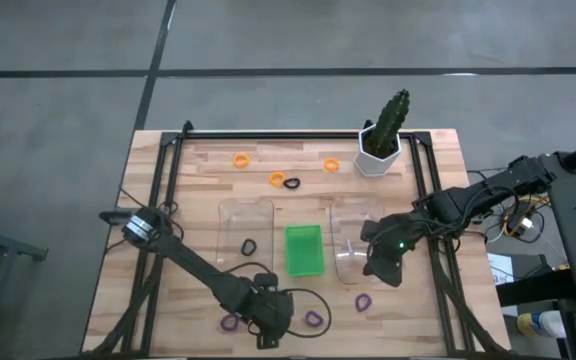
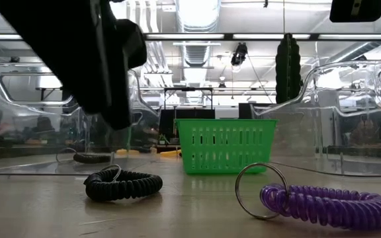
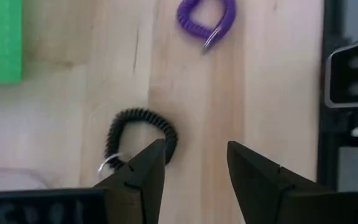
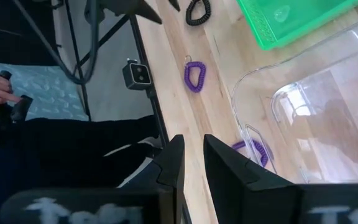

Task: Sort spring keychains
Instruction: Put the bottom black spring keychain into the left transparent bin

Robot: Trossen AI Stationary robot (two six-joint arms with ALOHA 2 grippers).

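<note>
My left gripper (image 1: pixel 268 328) is open and empty, just above the table near its front edge. A black spring keychain (image 3: pixel 142 134) lies flat on the wood beside one of its fingertips; it also shows in the low view (image 2: pixel 123 185). A purple keychain (image 3: pixel 207 18) lies further toward the table's right. My right gripper (image 1: pixel 378 265) hangs over the near end of the right clear tray (image 1: pixel 358 245), its fingers a narrow gap apart and empty. Another purple keychain (image 4: pixel 253 149) lies by that tray's near rim. Orange keychains (image 1: pixel 241 160) and a black one (image 1: pixel 292 183) lie at the back.
A green tray (image 1: pixel 304 250) stands between the two clear trays; the left one (image 1: pixel 245 235) holds a black keychain (image 1: pixel 249 246). A potted cactus (image 1: pixel 383 140) stands at the back right. A third purple keychain (image 1: pixel 230 322) lies front left. A small camera (image 4: pixel 135 73) sits at the front edge.
</note>
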